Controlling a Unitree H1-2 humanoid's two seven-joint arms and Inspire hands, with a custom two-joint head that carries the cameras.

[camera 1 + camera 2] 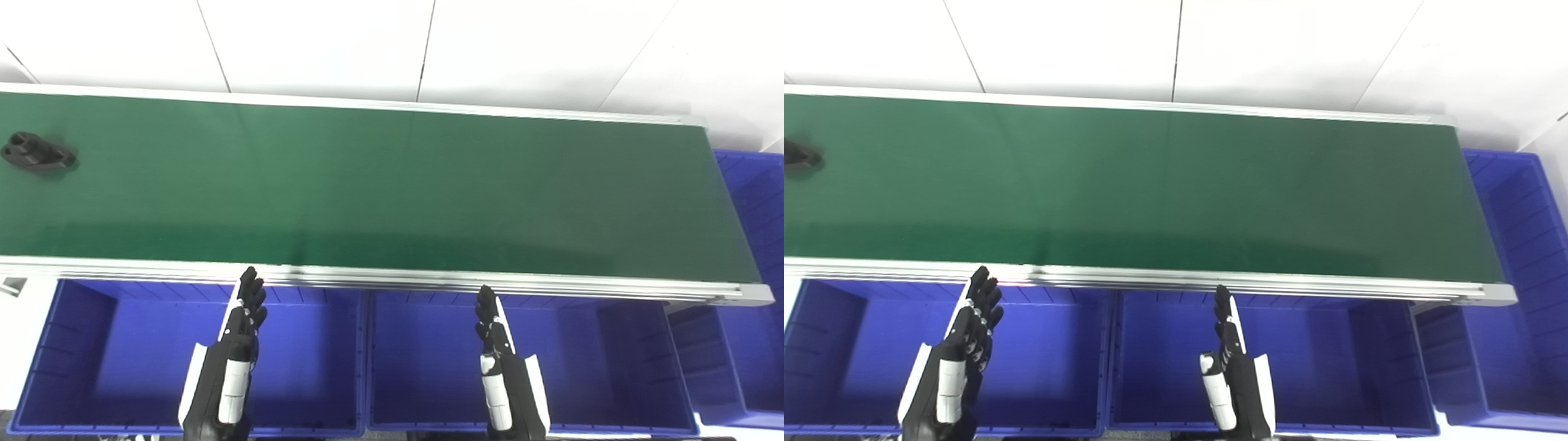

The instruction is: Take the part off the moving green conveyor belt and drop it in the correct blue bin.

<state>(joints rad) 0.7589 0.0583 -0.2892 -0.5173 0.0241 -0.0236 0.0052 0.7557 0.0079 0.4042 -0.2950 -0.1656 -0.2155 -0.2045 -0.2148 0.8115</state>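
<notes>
A black part (38, 153) with round holes lies on the green conveyor belt (380, 184) at its far left end; the right eye view shows only its edge (799, 158). My left hand (242, 331) is open and empty, fingers stretched forward, over the left blue bin (92, 349) just below the belt's front rail. My right hand (495, 343) is open and empty, fingers stretched forward, over the middle blue bin (588, 361). Both hands are far from the part.
A third blue bin (750, 245) stands past the belt's right end. The belt's aluminium front rail (429, 278) runs between the hands and the belt. A white wall is behind the belt.
</notes>
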